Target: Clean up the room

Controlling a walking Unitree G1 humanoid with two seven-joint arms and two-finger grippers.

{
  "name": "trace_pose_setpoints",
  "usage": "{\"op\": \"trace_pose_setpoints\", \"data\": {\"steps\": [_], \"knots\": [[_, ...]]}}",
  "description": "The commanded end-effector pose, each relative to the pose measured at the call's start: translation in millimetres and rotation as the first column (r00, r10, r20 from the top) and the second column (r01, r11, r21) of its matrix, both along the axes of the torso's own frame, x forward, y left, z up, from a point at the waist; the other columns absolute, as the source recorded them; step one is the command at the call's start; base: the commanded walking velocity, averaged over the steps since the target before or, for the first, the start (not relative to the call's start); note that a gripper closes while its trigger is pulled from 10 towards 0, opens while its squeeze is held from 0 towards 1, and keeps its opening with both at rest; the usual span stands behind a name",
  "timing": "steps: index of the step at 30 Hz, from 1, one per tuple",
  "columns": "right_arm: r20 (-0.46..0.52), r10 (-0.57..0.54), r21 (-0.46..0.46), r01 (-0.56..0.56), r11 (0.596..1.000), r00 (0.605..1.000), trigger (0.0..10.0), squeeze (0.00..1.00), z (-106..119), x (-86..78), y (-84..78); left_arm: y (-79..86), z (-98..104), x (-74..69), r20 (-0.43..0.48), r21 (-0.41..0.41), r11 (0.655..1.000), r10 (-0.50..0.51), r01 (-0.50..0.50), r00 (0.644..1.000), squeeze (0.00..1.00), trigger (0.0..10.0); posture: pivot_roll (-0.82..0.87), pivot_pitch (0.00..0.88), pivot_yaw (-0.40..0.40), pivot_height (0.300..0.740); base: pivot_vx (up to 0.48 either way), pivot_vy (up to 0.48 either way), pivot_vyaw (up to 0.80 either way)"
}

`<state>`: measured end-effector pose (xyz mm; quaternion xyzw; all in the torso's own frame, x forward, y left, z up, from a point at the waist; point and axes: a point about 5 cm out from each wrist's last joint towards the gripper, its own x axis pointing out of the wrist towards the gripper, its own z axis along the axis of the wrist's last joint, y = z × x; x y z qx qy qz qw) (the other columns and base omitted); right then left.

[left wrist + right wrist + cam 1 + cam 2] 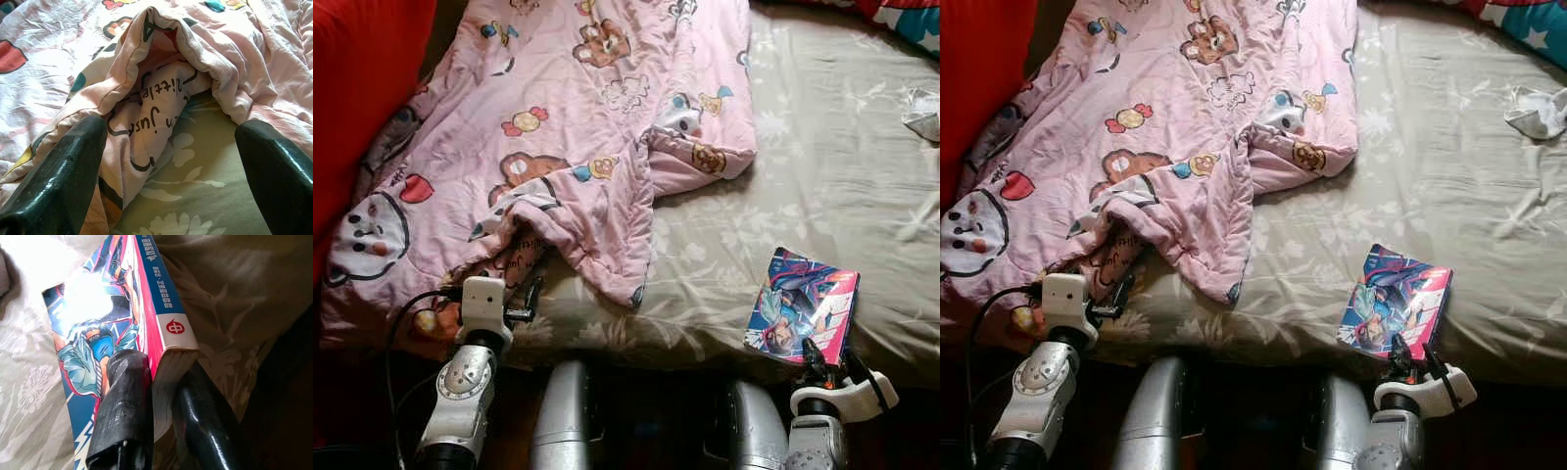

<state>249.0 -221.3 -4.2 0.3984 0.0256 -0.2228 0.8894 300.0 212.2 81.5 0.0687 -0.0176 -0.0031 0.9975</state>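
Right gripper [161, 396] clamps the comic book [801, 304]; left gripper [166, 161] gapes by the rumpled quilt [558, 137]; bed [842, 166] untidy, cleanup barely begun

A bed [842, 166] covered by an olive floral sheet [803, 196]. A red cushion [357, 88] stands at its left edge. A red and blue star-patterned pillow [1528, 24] lies at the far right corner.

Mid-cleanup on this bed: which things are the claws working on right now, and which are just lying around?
In hand:
- comic book, right claw shut on its lower corner
- pink cartoon quilt, left claw open at its rumpled edge

Lying about:
- crumpled white cloth
- red pillow
- floral bedsheet
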Motion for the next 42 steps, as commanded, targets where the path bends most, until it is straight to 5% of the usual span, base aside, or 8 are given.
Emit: {"op": "trace_pose_setpoints", "data": {"steps": [1, 6, 7, 8, 9, 17, 32, 42], "knots": [[0.003, 0.013, -0.038, -0.013, 0.999, 1.0, 0.0, 0.0, 0, -2.4, 0.6, 5.8, -10, -7.2, -0.031, 0.014, 1.0, 0.021, -0.02, 0.999, 0.0, 10.0, 0.17, 0.264, 0.033, 0.6, 0.0, 0.0, 0.0], [0.011, 0.163, -0.312, -0.151, 0.938, 0.987, 0.0, 0.0, 21, 9.4, 11.7, -0.3, -13, -7.0, -0.035, -0.001, 1.0, 0.01, -0.01, 0.999, 0.0, 10.0, 0.15, 0.246, 0.024, 0.6, 0.0, 0.0, 0.0], [0.02, 0.19, -0.356, -0.171, 0.919, 0.982, 4.3, 0.0, 27, 12.5, 15.6, -2.1, -14, -6.8, -0.037, -0.02, 1.0, 0.011, -0.012, 0.999, 0.0, 10.0, 0.15, 0.244, 0.022, 0.6, 0.0, 0.0, 0.0], [0.02, 0.19, -0.356, -0.171, 0.919, 0.982, 4.3, 0.0, 27, 12.5, 15.6, -2.1, -14, -6.8, -0.037, -0.02, 1.0, 0.011, -0.012, 0.999, 0.0, 10.0, 0.15, 0.244, 0.022, 0.6, 0.0, 0.0, 0.0], [0.033, 0.201, -0.387, -0.173, 0.906, 0.979, 10.0, 0.0, 32, 15.2, 16.3, -3.7, -14, -6.4, -0.037, -0.027, 1.0, 0.012, -0.013, 0.999, 0.0, 10.0, 0.15, 0.242, 0.02, 0.6, 0.0, 0.0, 0.0], [0.031, 0.284, -0.59, -0.212, 0.779, 0.958, 10.0, 0.0, 57, 30.1, 21.6, -11.3, -18, -7.9, -0.041, -0.057, 0.998, -0.004, 0.002, 0.999, 0.0, 10.0, 0.14, 0.225, 0.013, 0.604, 0.0, 0.0, 0.0], [-0.029, 0.273, -0.588, -0.237, 0.773, 0.962, 10.0, 0.0, 48, 27.9, 21.1, -6.5, -19, -2.3, -0.056, -0.054, 0.998, 0.005, -0.008, 0.998, 0.0, 10.0, 0.13, 0.187, 0.017, 0.694, 0.0, 0.0, 0.0], [-0.159, 0.215, -0.535, -0.268, 0.801, 0.963, 10.0, 0.0, 23, 22.5, 7.4, 1.6, -52, -6.6, -0.238, -0.05, 0.997, 0.045, -0.059, 0.97, 0.0, 10.0, 0.13, 0.094, 0.006, 0.74, 0.0, 0.0, 0.0]]}}
